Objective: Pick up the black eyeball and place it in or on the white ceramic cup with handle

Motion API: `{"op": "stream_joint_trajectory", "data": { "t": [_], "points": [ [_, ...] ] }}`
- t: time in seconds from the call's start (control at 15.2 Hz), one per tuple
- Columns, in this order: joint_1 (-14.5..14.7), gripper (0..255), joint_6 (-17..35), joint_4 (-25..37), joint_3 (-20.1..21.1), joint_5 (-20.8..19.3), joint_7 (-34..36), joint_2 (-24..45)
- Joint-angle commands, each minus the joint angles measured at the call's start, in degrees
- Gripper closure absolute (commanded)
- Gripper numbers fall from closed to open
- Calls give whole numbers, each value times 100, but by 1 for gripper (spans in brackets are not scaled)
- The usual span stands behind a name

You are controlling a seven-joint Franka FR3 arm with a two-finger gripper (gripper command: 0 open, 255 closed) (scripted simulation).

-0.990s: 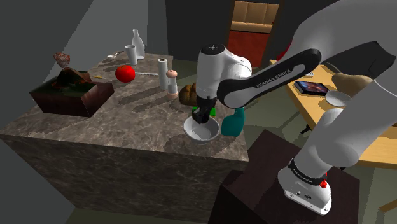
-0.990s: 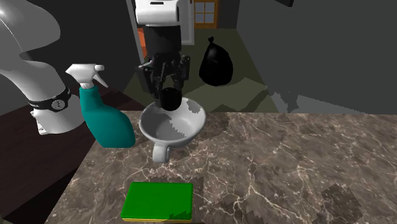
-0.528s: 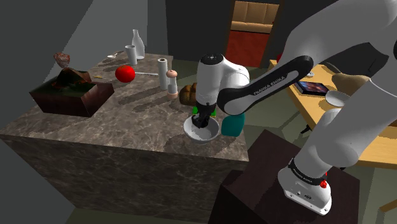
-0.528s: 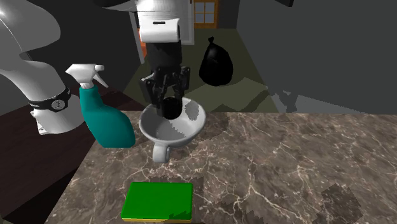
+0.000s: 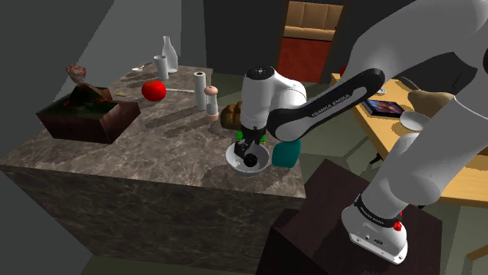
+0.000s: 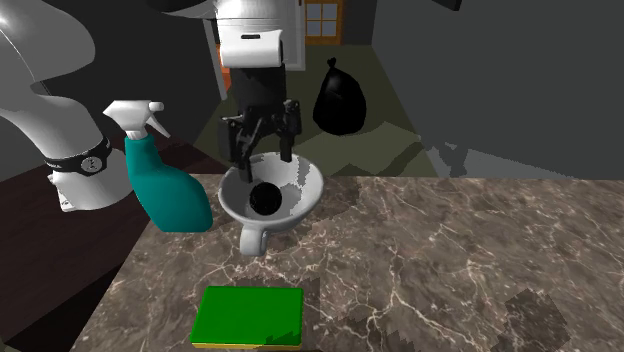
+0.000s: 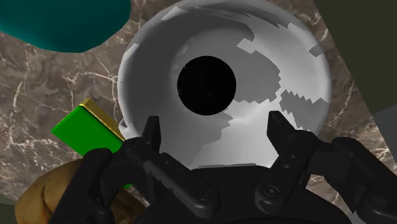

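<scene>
The black eyeball (image 6: 265,198) lies inside the white cup (image 6: 232,203), near its bottom, and nothing holds it. The cup's handle (image 6: 252,240) points toward the second exterior camera. My gripper (image 6: 264,152) hangs just above the cup's rim, open, its fingers apart and clear of the ball. Through the wrist camera the eyeball (image 7: 206,85) sits on the cup's inner wall (image 7: 289,70), ahead of my spread gripper (image 7: 215,130). From the shoulder camera the ball (image 5: 251,160) shows as a dark spot in the cup (image 5: 234,162) under the gripper (image 5: 247,145).
A teal spray bottle (image 6: 165,190) stands close beside the cup. A green sponge (image 6: 250,316) lies by the marble counter's edge. A brown lump (image 5: 231,116), two shakers (image 5: 211,100), a red ball (image 5: 154,90) and a dark box (image 5: 86,117) sit farther along the counter.
My fingers have spread apart and let go of the eyeball, which dropped from between them to the bottom of the cup. The hand lowered slightly beforehand.
</scene>
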Motion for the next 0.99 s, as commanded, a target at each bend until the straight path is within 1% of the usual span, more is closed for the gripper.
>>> {"op": "stream_joint_trajectory", "data": {
  "t": [0.0,0.13,0.4,0.92],
  "points": [
    [0,0,0,0,0,0,0,0],
    [0,0,0,0,0,0,0,0],
    [122,0,-745,279,6,344,-232,-504],
    [124,0,-745,279,4,344,-232,-504]
  ]
}}
